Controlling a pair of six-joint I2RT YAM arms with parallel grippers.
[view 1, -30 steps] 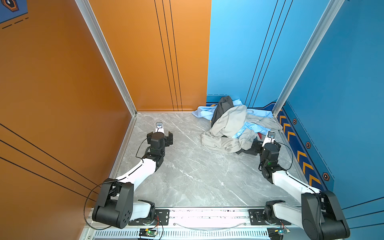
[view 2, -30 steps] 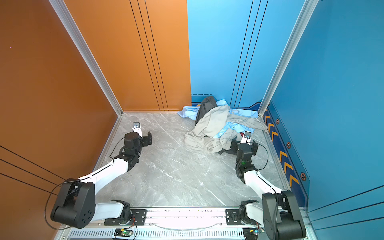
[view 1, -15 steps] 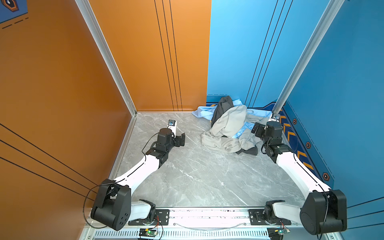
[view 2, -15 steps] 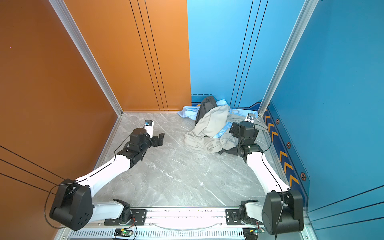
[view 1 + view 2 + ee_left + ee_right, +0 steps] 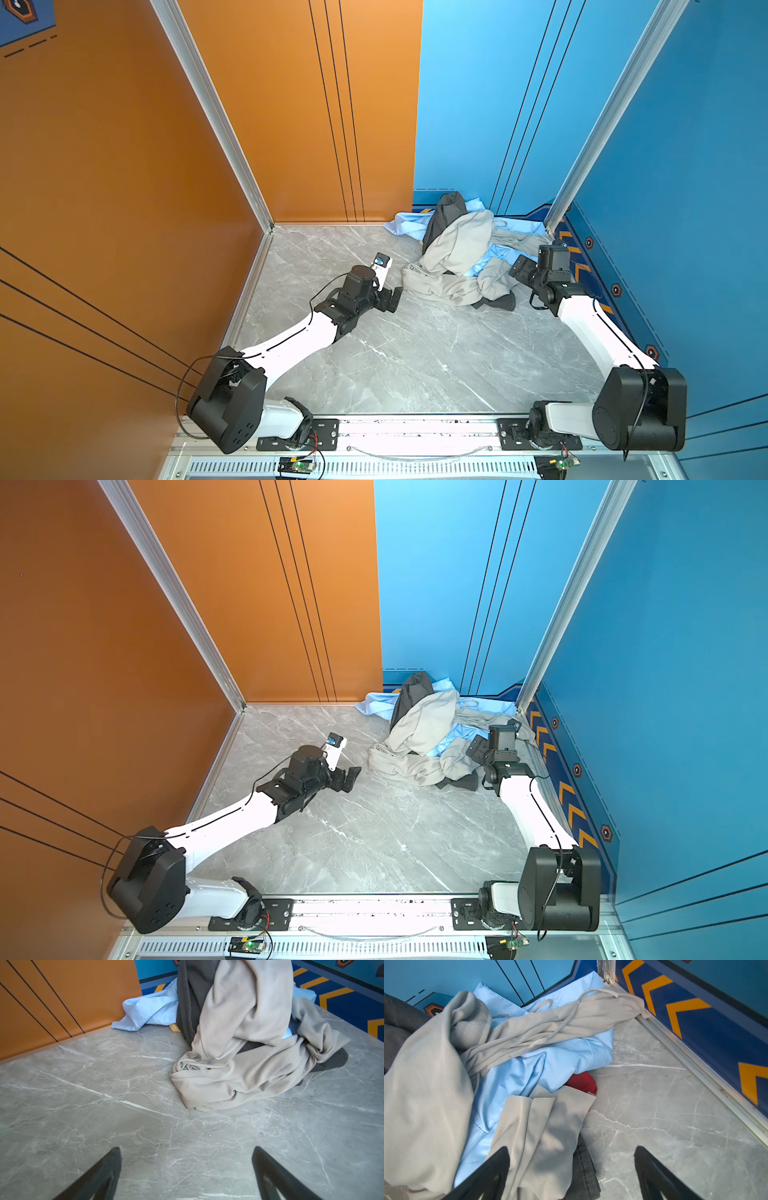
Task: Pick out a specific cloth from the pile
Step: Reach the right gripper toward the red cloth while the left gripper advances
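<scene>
Pile (image 5: 457, 253), one; red cloth (image 5: 582, 1082), one

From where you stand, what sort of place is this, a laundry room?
Probably a robot test booth, not a laundry. Two arms are bolted to a metal rail, orange and blue panels wall in a marble-look tabletop, and the pile of clothes sits in its far corner.

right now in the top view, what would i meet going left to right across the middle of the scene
orange wall → left hand → pile of clothes → blue wall; the right hand overlaps the pile's right side, so it is left out
</scene>
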